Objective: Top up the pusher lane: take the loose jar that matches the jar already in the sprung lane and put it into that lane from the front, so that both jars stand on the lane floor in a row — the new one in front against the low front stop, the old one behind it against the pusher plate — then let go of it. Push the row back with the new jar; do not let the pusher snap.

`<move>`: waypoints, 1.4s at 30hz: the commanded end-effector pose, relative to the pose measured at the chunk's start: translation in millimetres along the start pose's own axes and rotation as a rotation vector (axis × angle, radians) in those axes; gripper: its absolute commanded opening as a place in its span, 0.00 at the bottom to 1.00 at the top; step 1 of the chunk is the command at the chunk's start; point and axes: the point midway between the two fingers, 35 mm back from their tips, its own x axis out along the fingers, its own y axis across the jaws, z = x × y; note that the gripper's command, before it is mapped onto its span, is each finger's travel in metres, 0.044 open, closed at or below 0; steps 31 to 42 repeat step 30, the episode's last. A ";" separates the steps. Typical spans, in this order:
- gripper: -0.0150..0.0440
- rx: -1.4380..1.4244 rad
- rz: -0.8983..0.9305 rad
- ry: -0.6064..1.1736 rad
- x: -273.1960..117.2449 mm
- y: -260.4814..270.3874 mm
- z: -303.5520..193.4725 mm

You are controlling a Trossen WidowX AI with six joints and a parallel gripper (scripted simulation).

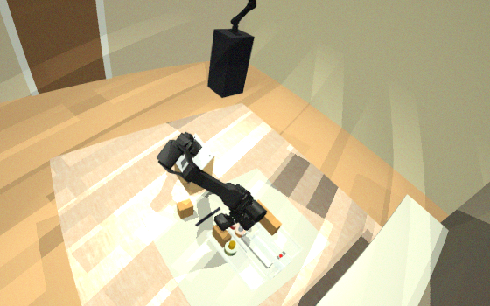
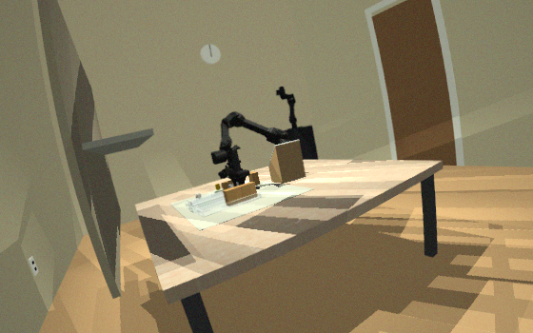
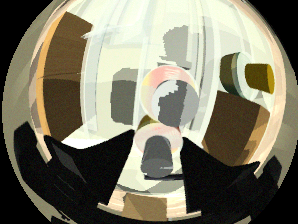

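My gripper (image 3: pixel 157 137) (image 2: pixel 239 183) points down over the clear lane rack (image 1: pixel 250 279). Its fingers stand open, one on each side of a jar with a grey top and pinkish rim (image 3: pixel 157 156), with hardly any gap. A like jar (image 3: pixel 178 102) (image 1: pixel 239 232) stands just beyond it in the same lane, in line and very close. Both look upright in the wrist view. The arm hides most of the near jar in the top and exterior views. The lane floor under the jars, the front stop and the contact with the pusher plate cannot be made out.
A pale green jar with a yellow top (image 1: pixel 231 247) (image 3: pixel 242 77) stands beside a wooden block. Wooden blocks (image 1: pixel 269 222) (image 1: pixel 221 235) flank the rack. Another block (image 1: pixel 185 209) and a dark rod (image 1: pixel 207 217) lie nearer the arm's base.
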 end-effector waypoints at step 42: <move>0.78 0.001 0.000 0.002 -20.4 1.4 -41.8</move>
